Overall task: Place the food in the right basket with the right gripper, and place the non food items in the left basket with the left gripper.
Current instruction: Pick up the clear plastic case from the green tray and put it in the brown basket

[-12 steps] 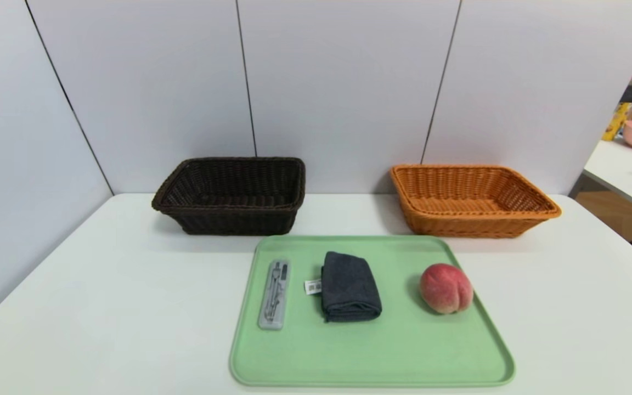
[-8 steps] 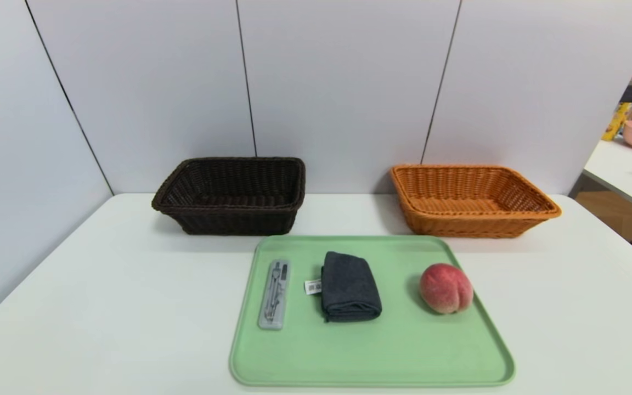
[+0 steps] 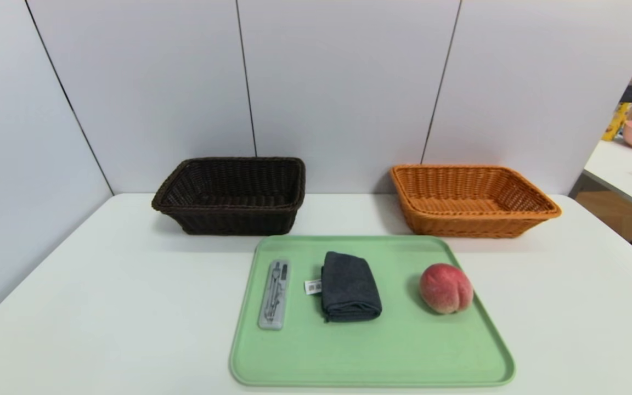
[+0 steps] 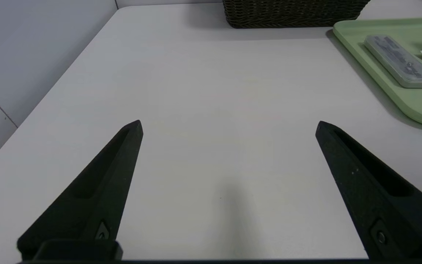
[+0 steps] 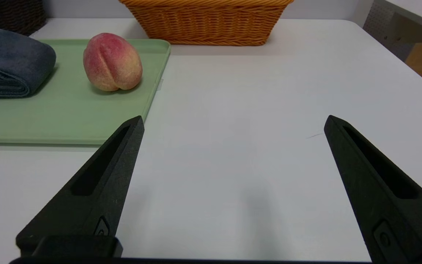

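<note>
**Both claws spread wide above the table; peach on the tray**

A white table is seen with grey wall panels behind it. A pale green tray is laid at the near middle of the table. Behind the tray's left part the left basket, dark brown and deep, is set against the wall; behind its right part the right basket, orange-tan and shallow, is placed. The two baskets are well apart, and nothing is seen inside either.

Three things are laid in a row on the tray. A folded dark cloth with a small white tag is found in the middle. The food, a pink-red peach, is set near the tray's right edge, its cleft seen in the right wrist view. A slim grey case is laid near the left edge.

The left gripper is held over bare table to the left of the tray, its jaws spread wide and nothing between them. The right gripper is held over bare table to the right of the tray, likewise released and empty.
</note>
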